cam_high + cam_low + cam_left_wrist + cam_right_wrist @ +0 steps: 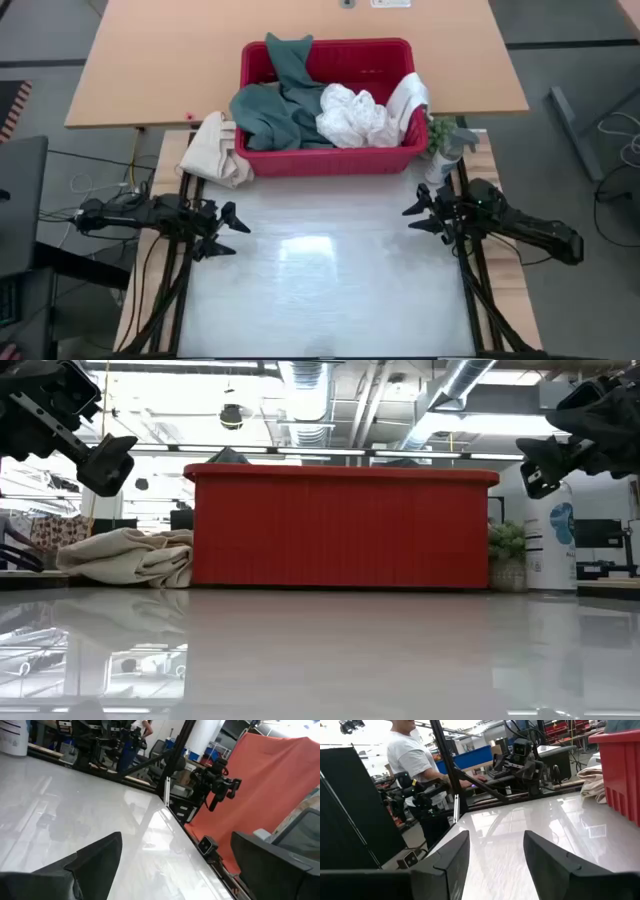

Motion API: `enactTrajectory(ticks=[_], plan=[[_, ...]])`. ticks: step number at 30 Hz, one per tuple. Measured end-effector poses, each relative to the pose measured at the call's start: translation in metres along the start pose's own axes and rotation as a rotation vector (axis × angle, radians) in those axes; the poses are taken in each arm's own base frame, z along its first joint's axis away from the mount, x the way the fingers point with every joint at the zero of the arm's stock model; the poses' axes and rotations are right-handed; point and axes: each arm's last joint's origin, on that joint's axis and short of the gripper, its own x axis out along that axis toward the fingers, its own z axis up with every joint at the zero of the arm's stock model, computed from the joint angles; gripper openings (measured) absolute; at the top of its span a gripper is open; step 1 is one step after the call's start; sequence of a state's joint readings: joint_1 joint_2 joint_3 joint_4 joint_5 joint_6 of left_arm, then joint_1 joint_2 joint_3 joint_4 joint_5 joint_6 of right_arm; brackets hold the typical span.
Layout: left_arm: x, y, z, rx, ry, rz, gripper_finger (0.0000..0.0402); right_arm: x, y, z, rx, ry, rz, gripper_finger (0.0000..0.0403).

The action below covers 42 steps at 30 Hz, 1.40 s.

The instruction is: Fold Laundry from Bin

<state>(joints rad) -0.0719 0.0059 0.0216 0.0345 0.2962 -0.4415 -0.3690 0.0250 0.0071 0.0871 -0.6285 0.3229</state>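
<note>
White table [330,290], bin [330,158] beyond both open fingers

Glossy white table [330,280], smooth enough to mirror the ceiling lights. On it, the bin [325,160] is red plastic, its wall finely ribbed in the low view. Inside lies soft matt cloth: a teal-green garment [275,105] and a crinkly, textured white towel [350,115]. Beside the bin, a cream canvas cloth [215,150], coarse and rumpled. Beyond, a matt wood-look tabletop [180,50].
</note>
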Motion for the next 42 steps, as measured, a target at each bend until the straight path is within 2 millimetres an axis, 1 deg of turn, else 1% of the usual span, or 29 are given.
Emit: enactTrajectory(ticks=[38, 42], plan=[[0.0000, 0.0000, 0.0000, 0.000, 0.000, 0.000, 0.0361, 0.0000, -0.0001, -0.0001, 0.000, 0.000, 0.000, 0.0211], [0.0000, 0.0006, 0.0003, 0.000, -0.010, 0.022, 0.0361, 0.0000, 0.0000, -0.0001, 0.000, 0.000, 0.000, 0.0211]])
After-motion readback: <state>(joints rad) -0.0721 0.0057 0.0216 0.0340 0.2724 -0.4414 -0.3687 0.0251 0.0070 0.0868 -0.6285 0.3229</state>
